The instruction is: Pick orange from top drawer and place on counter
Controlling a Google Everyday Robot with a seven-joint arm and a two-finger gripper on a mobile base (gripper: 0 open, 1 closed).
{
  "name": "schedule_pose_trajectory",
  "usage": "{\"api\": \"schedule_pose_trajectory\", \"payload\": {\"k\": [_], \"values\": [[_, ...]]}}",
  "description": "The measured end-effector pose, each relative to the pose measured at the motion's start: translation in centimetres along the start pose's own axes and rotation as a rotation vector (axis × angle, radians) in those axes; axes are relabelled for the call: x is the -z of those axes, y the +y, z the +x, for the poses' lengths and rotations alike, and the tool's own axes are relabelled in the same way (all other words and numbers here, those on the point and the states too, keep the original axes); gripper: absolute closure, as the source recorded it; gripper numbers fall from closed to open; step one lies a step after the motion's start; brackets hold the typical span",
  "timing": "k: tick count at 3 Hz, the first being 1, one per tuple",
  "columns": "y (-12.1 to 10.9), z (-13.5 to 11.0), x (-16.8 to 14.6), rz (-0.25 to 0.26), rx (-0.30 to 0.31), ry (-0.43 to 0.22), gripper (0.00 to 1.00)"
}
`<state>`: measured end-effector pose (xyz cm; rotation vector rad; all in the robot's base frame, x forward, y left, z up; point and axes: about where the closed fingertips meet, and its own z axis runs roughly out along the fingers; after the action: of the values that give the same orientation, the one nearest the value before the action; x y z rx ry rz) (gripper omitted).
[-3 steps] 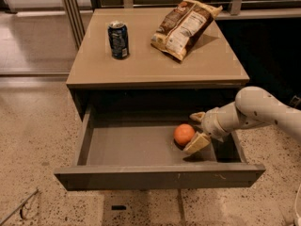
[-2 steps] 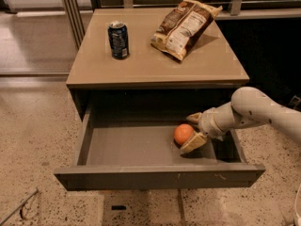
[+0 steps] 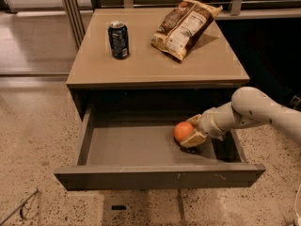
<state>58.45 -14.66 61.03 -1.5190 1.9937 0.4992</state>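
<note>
The orange [image 3: 183,131] is in the right part of the open top drawer [image 3: 131,147], just above its grey floor. My gripper [image 3: 189,131] reaches into the drawer from the right. Its two fingers sit against the orange, one above it at the back and one below it at the front [image 3: 194,139], closed on its right side. The tan counter [image 3: 146,62] is above the drawer.
A dark soda can [image 3: 118,39] stands on the counter at the left. A brown chip bag [image 3: 184,26] lies at the back right of the counter. My white arm [image 3: 256,109] crosses the drawer's right wall. Speckled floor surrounds the cabinet.
My gripper has slid a little left around the orange and its fingers have drawn in on it. The orange sits slightly higher than before.
</note>
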Motion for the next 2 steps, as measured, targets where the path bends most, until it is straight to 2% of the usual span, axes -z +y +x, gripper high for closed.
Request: {"api": "schedule_pose_trajectory", "payload": {"k": [1,2], "values": [[1.6,-1.4,1.4,-0.025,0.009,0.012,0.88],[3.0,-4.3,3.9,-0.06,0.022,0.011,1.0]]}}
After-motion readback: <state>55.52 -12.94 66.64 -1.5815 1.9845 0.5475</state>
